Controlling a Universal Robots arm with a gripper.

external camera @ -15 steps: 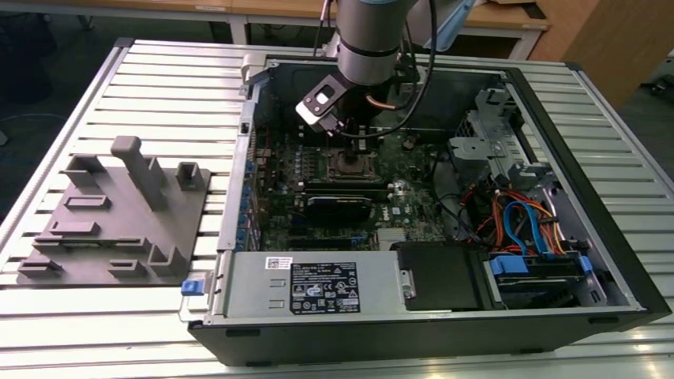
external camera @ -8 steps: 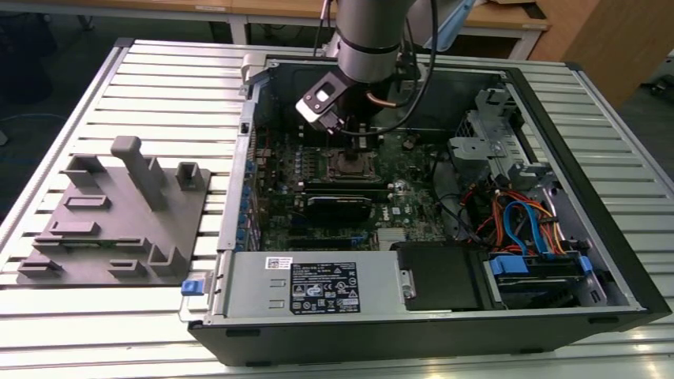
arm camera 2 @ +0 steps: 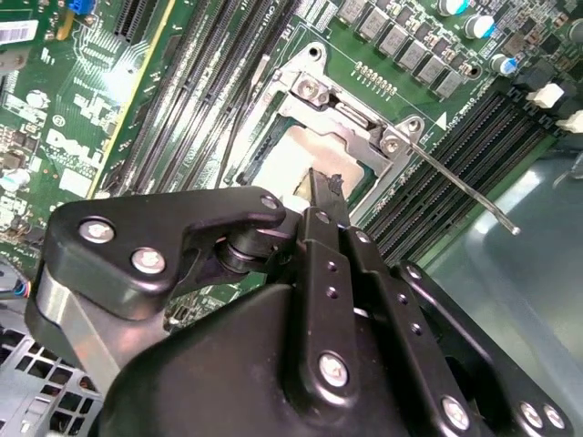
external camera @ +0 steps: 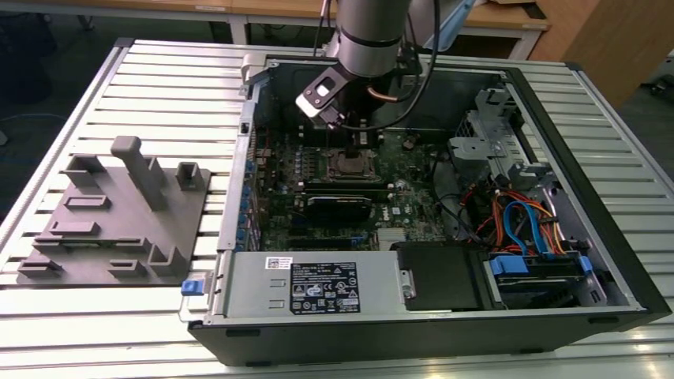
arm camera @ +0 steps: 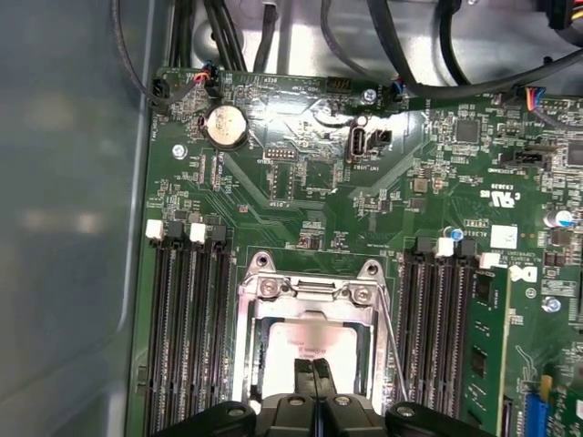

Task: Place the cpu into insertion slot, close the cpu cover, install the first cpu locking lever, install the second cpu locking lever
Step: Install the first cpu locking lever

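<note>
The cpu, a silver-tan square, lies in the insertion slot on the green motherboard. The metal cpu cover lies down around it, and its window shows the chip's top. My gripper hangs right over the chip with its two thin black fingertips pressed together and nothing between them. In the exterior view the gripper stands just above the socket. A thin wire locking lever sticks out from the cover's corner over the memory slots. A second thin lever runs along the opposite side.
Long black memory slots flank the socket on both sides. Black cables and a coin battery sit beyond it. The open case holds a drive cage, coloured wires and a power supply. A grey fixture tray lies outside.
</note>
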